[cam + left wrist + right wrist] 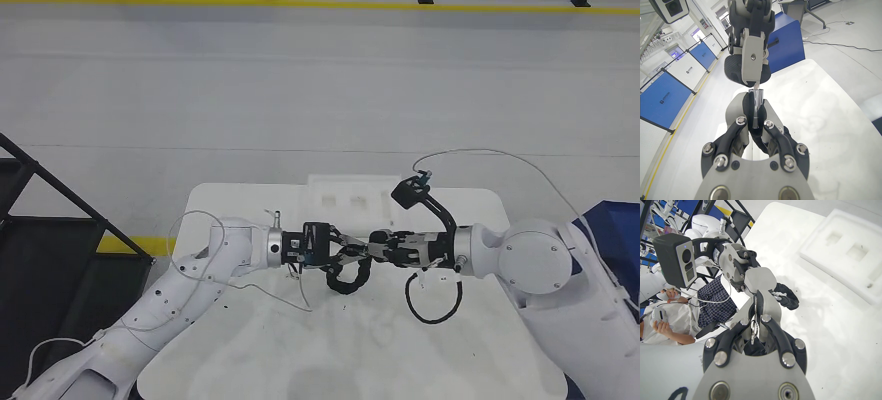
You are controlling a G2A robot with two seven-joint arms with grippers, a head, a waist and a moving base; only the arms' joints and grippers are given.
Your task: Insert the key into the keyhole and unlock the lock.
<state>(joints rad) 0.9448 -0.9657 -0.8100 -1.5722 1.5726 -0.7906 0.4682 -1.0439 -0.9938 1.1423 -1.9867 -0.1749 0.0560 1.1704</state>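
You're at insertion: right gripper (758,301) clamped on the key (756,86), tip touching the lock (755,108) end, left gripper (753,102) clamping it over the table (470,340) middle; next, open the right gripper, let go of the key, draw back.

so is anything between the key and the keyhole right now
Nothing visible is. The tip of the key, held in the right gripper, sits right at the facing end of the lock, a chrome cylinder clamped by the left gripper. Whether the tip is already inside, I cannot tell.
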